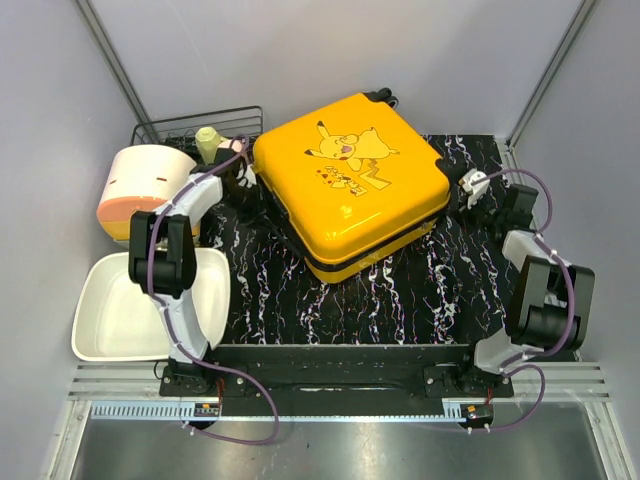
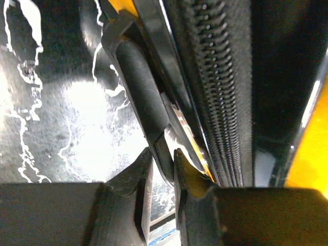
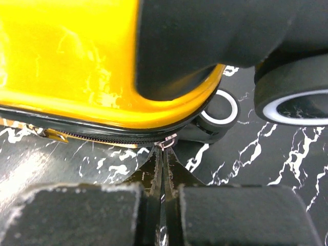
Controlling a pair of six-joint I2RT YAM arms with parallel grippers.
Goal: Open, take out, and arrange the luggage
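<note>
Now: right gripper [image 3: 163, 159] pinches zip pull [image 3: 167, 143]; left gripper [image 2: 163, 164] nips handle [image 2: 136, 82]. Draw pull slowly round luggage [image 1: 350, 180], left bracing.

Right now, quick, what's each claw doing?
Left claw: closed on a black tab beside the luggage zipper.
Right claw: closed, pinching a zipper pull at its tips.

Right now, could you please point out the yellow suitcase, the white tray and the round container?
yellow suitcase [image 1: 350, 185]: top external view, printed lid.
white tray [image 1: 112, 318]: top external view, bare floor.
round container [image 1: 140, 178]: top external view, cream lid.
</note>
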